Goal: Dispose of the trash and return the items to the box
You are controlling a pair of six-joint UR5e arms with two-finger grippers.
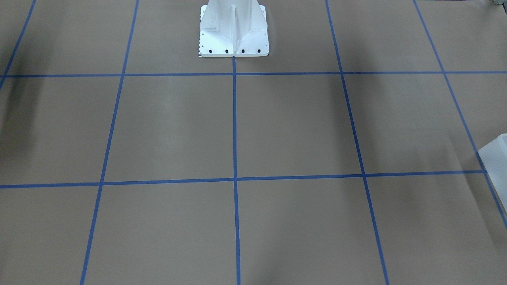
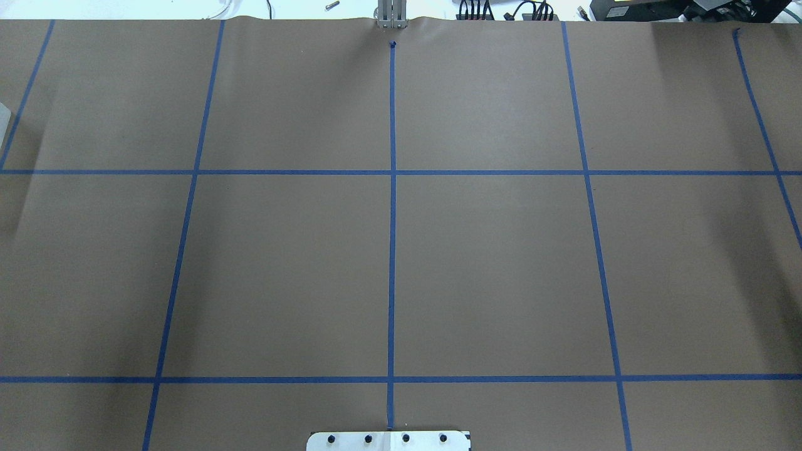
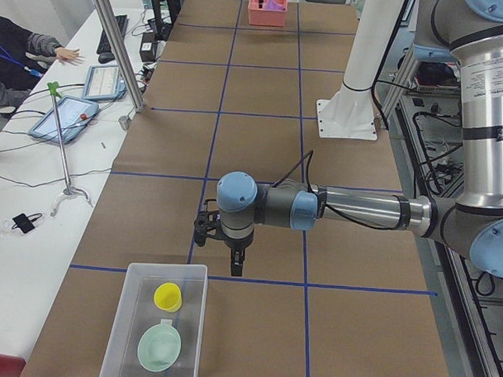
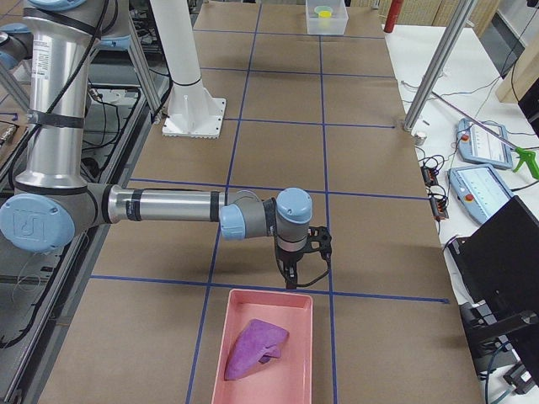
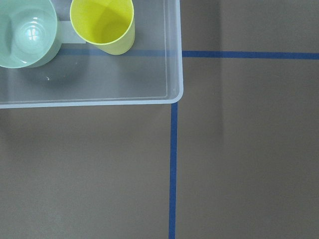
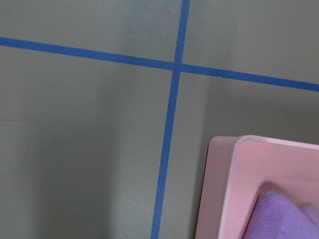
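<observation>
A clear plastic box [image 3: 190,327] at the table's left end holds a yellow cup [image 3: 167,296] and a pale green cup [image 3: 159,348]. My left gripper [image 3: 235,256] points down just beside the box's near rim, apart from it; I cannot tell if it is open or shut. The left wrist view shows the box's corner [image 5: 172,94], the yellow cup [image 5: 102,25] and the green cup [image 5: 27,32]. A pink tray [image 4: 295,370] at the right end holds a purple cloth [image 4: 255,345]. My right gripper [image 4: 290,273] hangs just beside the tray; its state is unclear.
The brown table bears blue tape lines. The white robot pedestal [image 1: 233,27] stands at mid table. A corner of the clear box [image 1: 495,154] shows at the front-facing view's right edge. Tablets, cables and an operator's arm [image 3: 29,48] lie along the side bench.
</observation>
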